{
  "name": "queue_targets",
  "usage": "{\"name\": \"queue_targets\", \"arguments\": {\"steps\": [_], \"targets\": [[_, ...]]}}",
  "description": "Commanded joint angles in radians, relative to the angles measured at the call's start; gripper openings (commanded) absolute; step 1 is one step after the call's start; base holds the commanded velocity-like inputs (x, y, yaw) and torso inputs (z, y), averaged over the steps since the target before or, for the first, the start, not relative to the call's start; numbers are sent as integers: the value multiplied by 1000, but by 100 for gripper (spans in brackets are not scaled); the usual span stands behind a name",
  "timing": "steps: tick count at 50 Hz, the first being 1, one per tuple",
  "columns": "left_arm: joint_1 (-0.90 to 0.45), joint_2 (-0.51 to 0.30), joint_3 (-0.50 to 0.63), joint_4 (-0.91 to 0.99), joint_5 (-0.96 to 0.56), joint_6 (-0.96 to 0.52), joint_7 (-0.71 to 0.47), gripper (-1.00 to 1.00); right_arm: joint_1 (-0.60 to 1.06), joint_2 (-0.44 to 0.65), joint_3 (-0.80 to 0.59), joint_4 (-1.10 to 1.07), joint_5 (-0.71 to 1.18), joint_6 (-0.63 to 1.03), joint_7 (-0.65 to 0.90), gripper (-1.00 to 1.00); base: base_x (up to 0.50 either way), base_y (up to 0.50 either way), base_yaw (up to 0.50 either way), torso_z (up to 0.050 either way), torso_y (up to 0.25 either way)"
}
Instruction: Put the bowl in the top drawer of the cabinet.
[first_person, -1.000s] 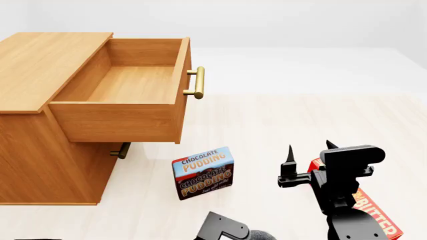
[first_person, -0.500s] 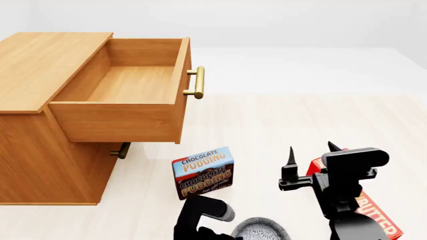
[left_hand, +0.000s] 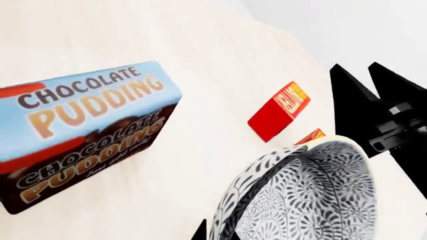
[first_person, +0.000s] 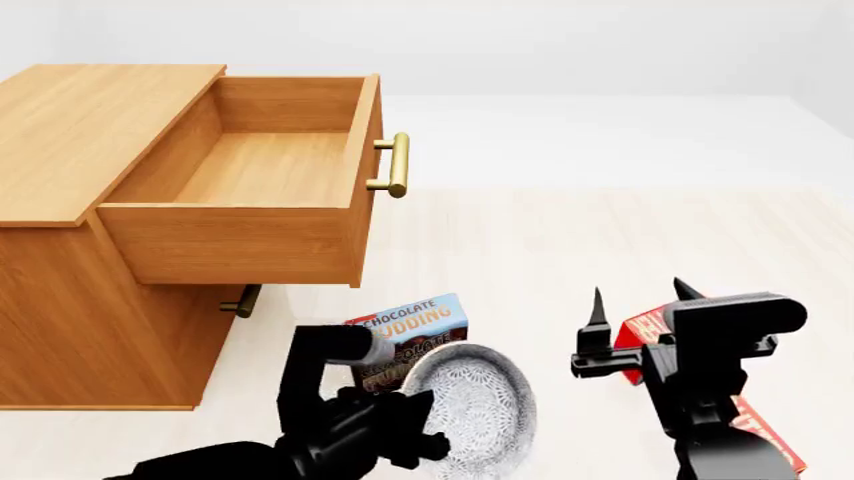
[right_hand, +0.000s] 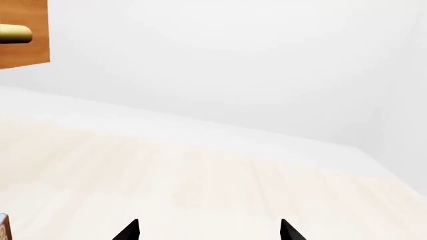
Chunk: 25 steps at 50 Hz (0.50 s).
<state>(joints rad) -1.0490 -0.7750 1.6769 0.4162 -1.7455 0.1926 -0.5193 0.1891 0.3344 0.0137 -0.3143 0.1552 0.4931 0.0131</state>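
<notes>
The white bowl (first_person: 470, 402) with grey-blue lace pattern hangs tilted above the floor, its inside facing the head camera. My left gripper (first_person: 416, 432) is shut on its rim; in the left wrist view both fingertips pinch the rim of the bowl (left_hand: 307, 195) at my left gripper (left_hand: 217, 233). The cabinet (first_person: 80, 130) stands at the left, its top drawer (first_person: 254, 165) pulled out and holding nothing. My right gripper (first_person: 641, 296) is open and holds nothing, to the right of the bowl; its tips show in my right gripper (right_hand: 208, 231) view.
A chocolate pudding box (first_person: 411, 320) stands just behind the bowl. A red box (first_person: 643, 328) lies under the right arm. The top drawer's brass handle (first_person: 391, 165) juts out; the lower drawer's handle (first_person: 242, 300) sits beneath. Pale floor stretches to the right.
My left arm has come up from the bottom edge with the bowl, now in front of the pudding box. The right gripper has drifted slightly right.
</notes>
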Motion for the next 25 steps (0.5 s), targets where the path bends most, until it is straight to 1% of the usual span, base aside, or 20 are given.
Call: {"name": "queue_targets", "arguments": {"steps": [1,5,13,21,25], "targets": [[-47,-135,-71,101,-83,16,38,-100,18,0,-9,8,-2,7,8,100,0,0,0,0,0],[-57,-189,-92,164,-116,25,48,-100,28,-4,-20,21,-7,7,11,100,0,0,0,0,0],[-76,-231,-114,215,-181,16,62,-100,55,-7,-41,38,-15,19,15,100,0,0,0,0,0],[-143,-298,-171,312,-232,11,53,-100,84,-20,-72,76,-27,14,18,100,0,0,0,0,0],[-196,-316,-204,352,-256,2,19,-100,91,-23,-88,81,-33,18,19,100,0,0,0,0,0]]}}
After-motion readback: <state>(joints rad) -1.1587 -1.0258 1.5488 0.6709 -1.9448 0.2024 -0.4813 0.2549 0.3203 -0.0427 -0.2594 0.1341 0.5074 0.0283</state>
